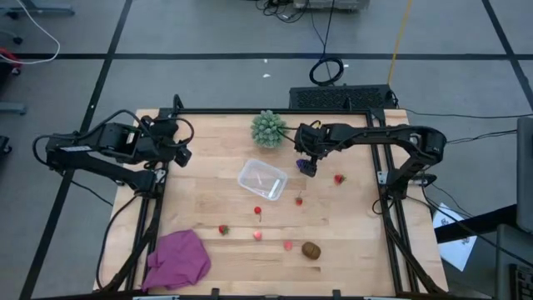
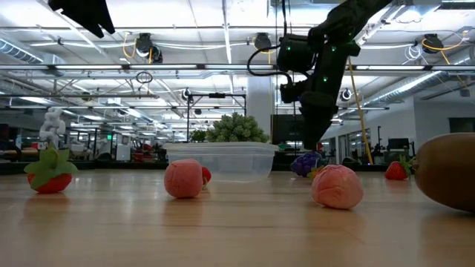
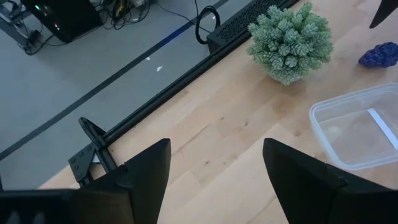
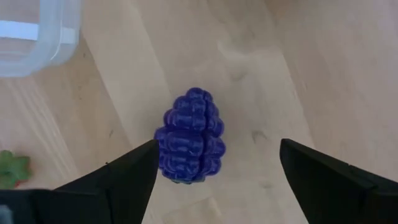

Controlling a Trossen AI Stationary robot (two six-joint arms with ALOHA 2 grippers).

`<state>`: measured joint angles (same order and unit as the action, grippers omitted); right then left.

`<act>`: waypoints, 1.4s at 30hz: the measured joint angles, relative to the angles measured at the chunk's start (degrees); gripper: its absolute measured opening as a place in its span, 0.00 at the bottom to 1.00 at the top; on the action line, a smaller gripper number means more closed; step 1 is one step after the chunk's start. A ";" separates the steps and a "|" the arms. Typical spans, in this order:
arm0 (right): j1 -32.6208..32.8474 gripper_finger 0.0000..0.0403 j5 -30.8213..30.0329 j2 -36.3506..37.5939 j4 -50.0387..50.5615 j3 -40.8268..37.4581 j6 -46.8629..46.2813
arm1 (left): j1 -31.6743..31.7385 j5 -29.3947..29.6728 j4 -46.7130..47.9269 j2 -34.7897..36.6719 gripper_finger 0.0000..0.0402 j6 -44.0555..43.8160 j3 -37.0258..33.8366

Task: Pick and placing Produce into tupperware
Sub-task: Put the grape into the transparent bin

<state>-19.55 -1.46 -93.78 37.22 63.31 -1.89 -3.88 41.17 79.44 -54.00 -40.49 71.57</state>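
Note:
The clear tupperware (image 1: 262, 179) stands empty at mid-table; it also shows in the low view (image 2: 223, 159). The purple piece (image 4: 189, 135) lies on the wood just to its right. My right gripper (image 4: 217, 149) is open, pointing down over the purple piece (image 1: 306, 167). Red pieces (image 1: 339, 178) (image 1: 299, 201) (image 1: 257, 211) (image 1: 223, 229), pink pieces (image 1: 257, 235) (image 1: 288, 245) and the brown oval piece (image 1: 311, 250) lie scattered on the table. My left gripper (image 3: 214, 180) is open and empty above the table's far left (image 1: 181, 154). My right gripper has its fingers still above the purple piece, not yet down beside it. The piece lies on the table.
A pale-green spiky ball (image 1: 268, 129) stands at the far edge behind the tupperware. A magenta cloth (image 1: 177, 260) lies at the near left corner. Black frame rails (image 1: 150, 217) run along the table's left and right sides.

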 joint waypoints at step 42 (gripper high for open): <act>0.52 0.81 4.72 -7.49 -2.27 0.01 -0.42 | 0.00 -0.07 0.00 0.02 0.64 1.05 0.02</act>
<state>-19.03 3.27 -101.27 34.95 63.32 -2.31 -3.88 41.10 79.44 -53.98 -39.44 71.59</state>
